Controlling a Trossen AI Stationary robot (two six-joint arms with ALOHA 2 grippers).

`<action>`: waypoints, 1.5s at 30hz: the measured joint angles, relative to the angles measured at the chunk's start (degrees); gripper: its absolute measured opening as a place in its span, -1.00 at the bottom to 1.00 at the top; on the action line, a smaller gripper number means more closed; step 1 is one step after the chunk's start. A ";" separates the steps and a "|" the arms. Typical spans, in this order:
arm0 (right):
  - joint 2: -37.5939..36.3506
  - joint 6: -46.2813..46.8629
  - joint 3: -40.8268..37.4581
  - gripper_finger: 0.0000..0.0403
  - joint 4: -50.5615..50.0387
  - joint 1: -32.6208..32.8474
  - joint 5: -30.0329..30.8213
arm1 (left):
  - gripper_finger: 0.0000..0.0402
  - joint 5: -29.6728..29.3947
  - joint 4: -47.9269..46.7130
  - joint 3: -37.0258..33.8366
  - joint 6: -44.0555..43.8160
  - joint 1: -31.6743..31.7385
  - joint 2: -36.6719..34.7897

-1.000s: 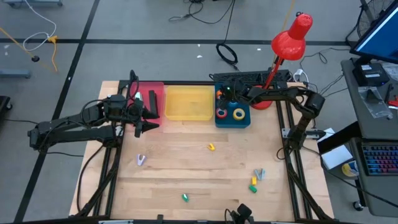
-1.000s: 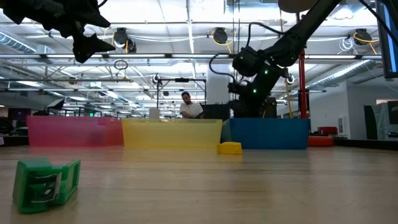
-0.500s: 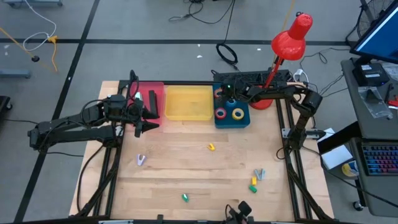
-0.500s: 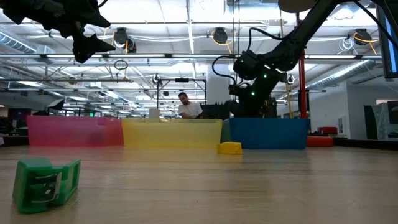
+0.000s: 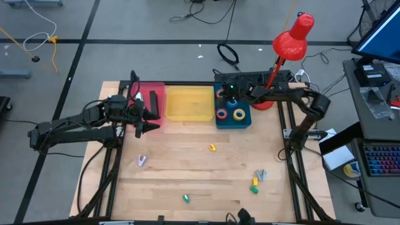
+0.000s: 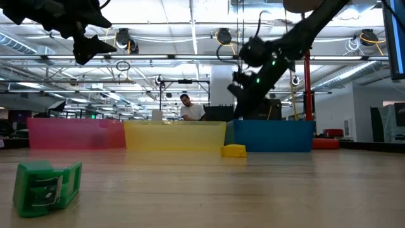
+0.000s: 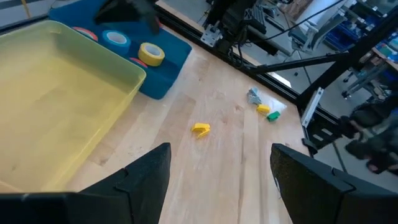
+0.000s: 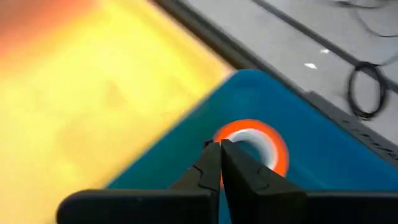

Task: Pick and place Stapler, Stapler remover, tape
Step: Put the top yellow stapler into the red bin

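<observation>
Shows the right pincer [image 8: 219, 145] clenched tight on nothing, fingers pressed flat together, poised over the blue bin [image 5: 245, 122]. Places the orange-red tape roll [image 8: 277, 149] directly under and just past the fingertips, flat on the bin floor, pale hole facing up; cannot tell whether touched or merely near. Puts a blue roll [image 7: 116, 39] and a yellow roll [image 7: 151, 53] in the same bin, off to the side of that pincer and nearer the table's middle. Finds the left pincer [image 7: 219, 152] released and empty, hanging well apart from the blue bin, with the yellow bin [image 7: 68, 93] beside it and bare table beneath. Leaves a small yellow piece [image 7: 200, 129] out on the wood ahead of the left pincer. Judging the roll: probably light, stiff around the ring, smooth on the outer face and so liable to slide or tip if pinched off-centre. Would suit either one finger down the hole and one outside, gripping the wall of the ring, or both fingers across the outer edge. Calls for opening first, since closed fingers will only push it around.
</observation>
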 joint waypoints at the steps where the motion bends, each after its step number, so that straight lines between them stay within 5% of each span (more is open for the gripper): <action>1: -1.57 0.03 -0.02 -0.99 -1.24 0.91 -0.25 | 0.36 0.55 -0.07 0.00 0.01 -0.22 0.00; 10: -17.77 0.72 -2.88 -1.00 -8.73 11.71 -6.07 | 0.36 1.81 -12.88 0.00 -11.10 -11.72 2.31; 19: -35.03 9.61 -15.28 -1.00 -6.79 22.05 -5.77 | 0.36 -6.39 -21.70 0.09 -43.40 -30.07 11.67; 29: -50.60 17.29 -32.59 -1.00 11.46 29.04 -5.62 | 0.36 -12.33 -32.54 0.09 -75.83 -44.07 14.42; 38: -53.34 18.50 -37.20 -1.00 13.73 30.48 -4.11 | 0.36 -23.41 -34.23 0.04 -76.20 -49.26 16.60; 45: -53.04 18.39 -37.21 -1.00 14.33 30.48 -4.17 | 0.36 -23.54 -35.41 0.02 -75.38 -49.39 20.24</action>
